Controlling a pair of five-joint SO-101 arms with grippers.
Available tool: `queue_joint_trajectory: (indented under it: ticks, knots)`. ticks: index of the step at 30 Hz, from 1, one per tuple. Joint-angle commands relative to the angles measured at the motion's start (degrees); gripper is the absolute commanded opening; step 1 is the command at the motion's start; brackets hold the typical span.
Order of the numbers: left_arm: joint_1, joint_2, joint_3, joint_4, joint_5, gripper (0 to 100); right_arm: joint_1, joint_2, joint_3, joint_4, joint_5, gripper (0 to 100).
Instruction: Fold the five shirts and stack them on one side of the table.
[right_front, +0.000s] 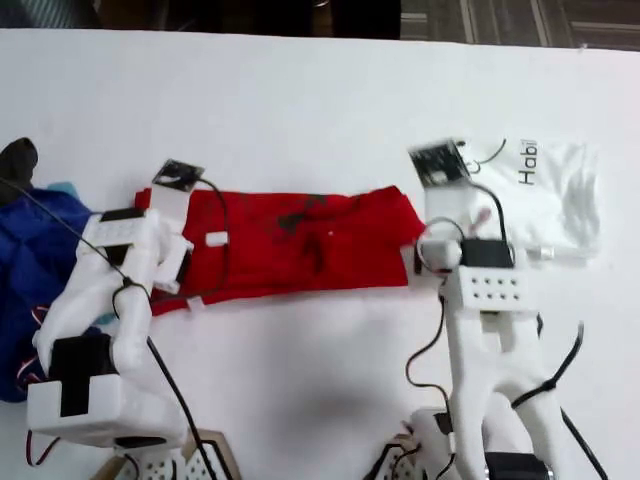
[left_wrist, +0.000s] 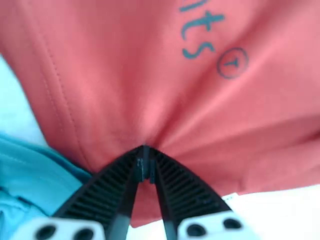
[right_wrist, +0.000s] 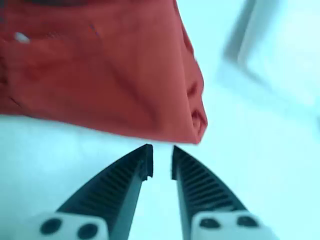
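the left claw (left_wrist: 144, 165) is shut tight, its two black ribbed fingers (left_wrist: 115, 185) pinching a pucker of the red jersey shirt (left_wrist: 150, 75). creases fan out from the pinch across the cloth. dark teal lettering sits on the fabric farther off from the grip. close beside the claw, against the shirt's hem, lies a pale turquoise cloth (left_wrist: 30, 170). a strip of the flat white tabletop (left_wrist: 280, 210) shows past the shirt's other edge.

the right claw (right_wrist: 161, 162) stands a little open, with a narrow gap between its black ribbed tips and nothing in it. it hangs over bare tabletop just beside the rounded, folded end of the red jersey shirt, not touching it.

seen from over the table, the red jersey shirt lies as a long band across the middle of the tabletop. the left arm (right_front: 110, 290) is at one end and the right arm (right_front: 490, 300) at the other. past the right arm's end of the band, a folded white shirt with dark print (right_front: 550, 195) lies flat, near the red one with a little tabletop between them. on the left arm's side, a rumpled heap of deep blue cloth (right_front: 35, 260) sits at the table's edge, and a bit of turquoise shows at its top.
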Motion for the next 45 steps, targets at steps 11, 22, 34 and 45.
queue_joint_trajectory:
  ticks: [11, 22, 34, 45]
  knots:
    - [-8.88, -0.53, -21.76, 10.81, 4.31, 22, 10.86, -4.79, 18.64, -14.11, -0.18, 10.4]
    - [-10.37, 14.33, -26.77, 7.82, -3.87, 22, 13.23, -4.97, 23.12, -19.56, -0.53, 10.4]
    - [-10.46, 25.49, -36.62, 8.88, -3.78, 22, 13.23, -4.7, 23.21, -19.56, -0.7, 10.4]
    - [-6.51, 26.46, -39.25, 20.22, -4.13, 22, 13.23, -4.7, 23.21, -19.56, -0.7, 10.4]
